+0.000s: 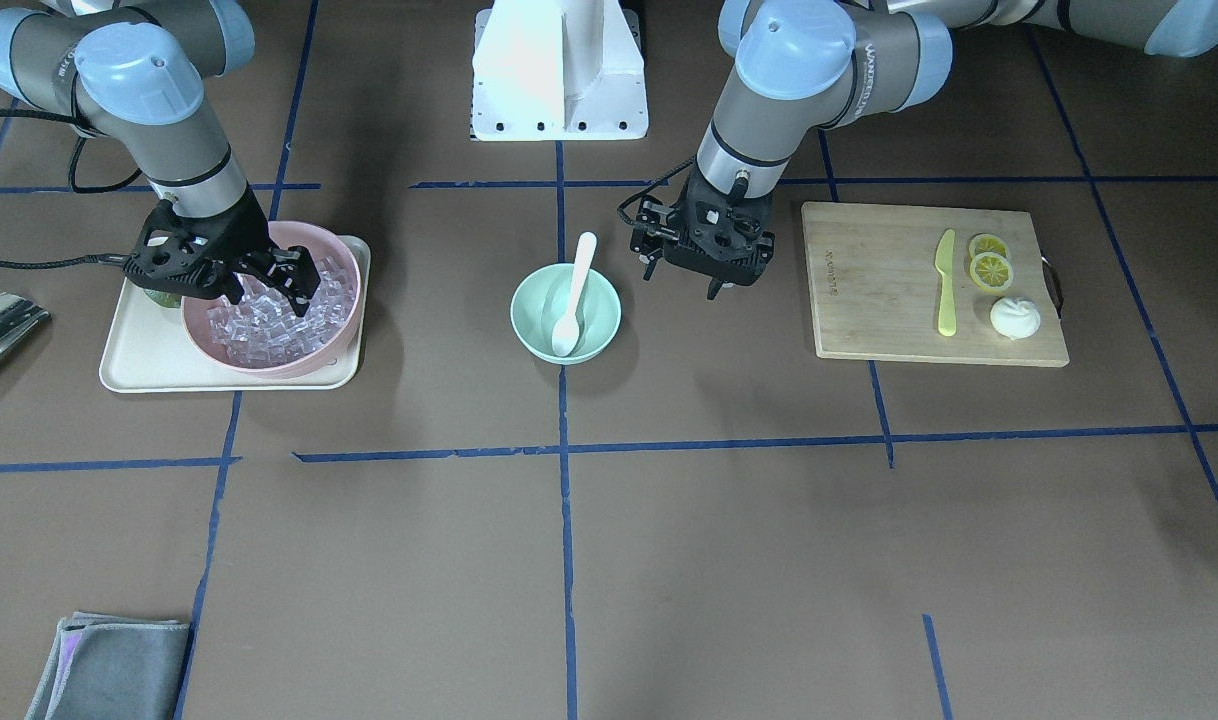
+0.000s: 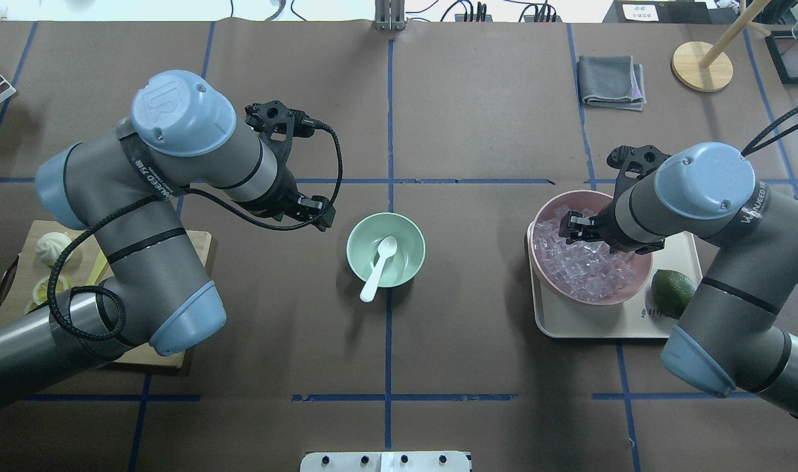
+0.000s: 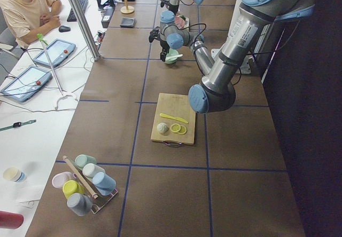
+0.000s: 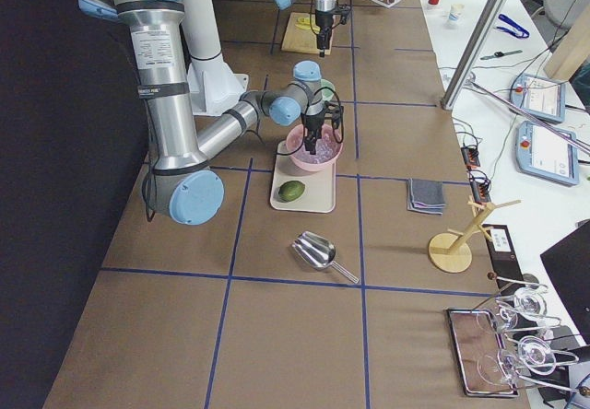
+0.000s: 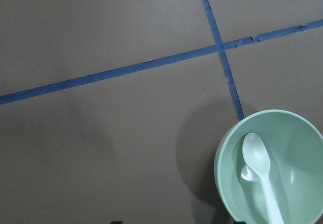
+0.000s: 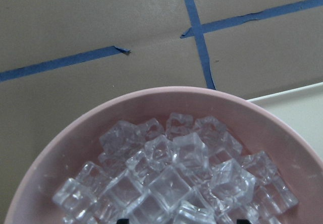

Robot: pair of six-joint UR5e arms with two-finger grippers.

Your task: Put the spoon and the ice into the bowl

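Observation:
The mint-green bowl (image 1: 529, 322) stands at the table's middle, with the white spoon (image 1: 573, 296) lying in it, handle over the rim. Both also show in the overhead view, bowl (image 2: 409, 237) and spoon (image 2: 380, 263), and in the left wrist view, bowl (image 5: 298, 148) and spoon (image 5: 262, 176). My left gripper (image 1: 683, 282) hovers beside the bowl, open and empty. The ice (image 1: 269, 325) is heaped in a pink bowl (image 1: 269, 366). My right gripper (image 1: 269, 290) is open, fingers low over the heap (image 6: 171, 178), holding nothing.
The pink bowl sits on a cream tray (image 1: 139, 352) beside an avocado (image 2: 673, 292). A cutting board (image 1: 869, 290) holds a yellow-green knife (image 1: 946, 285), lemon slices (image 1: 990, 266) and a bun (image 1: 1015, 318). There is also a metal scoop (image 4: 318, 251) and a grey cloth (image 1: 109, 665).

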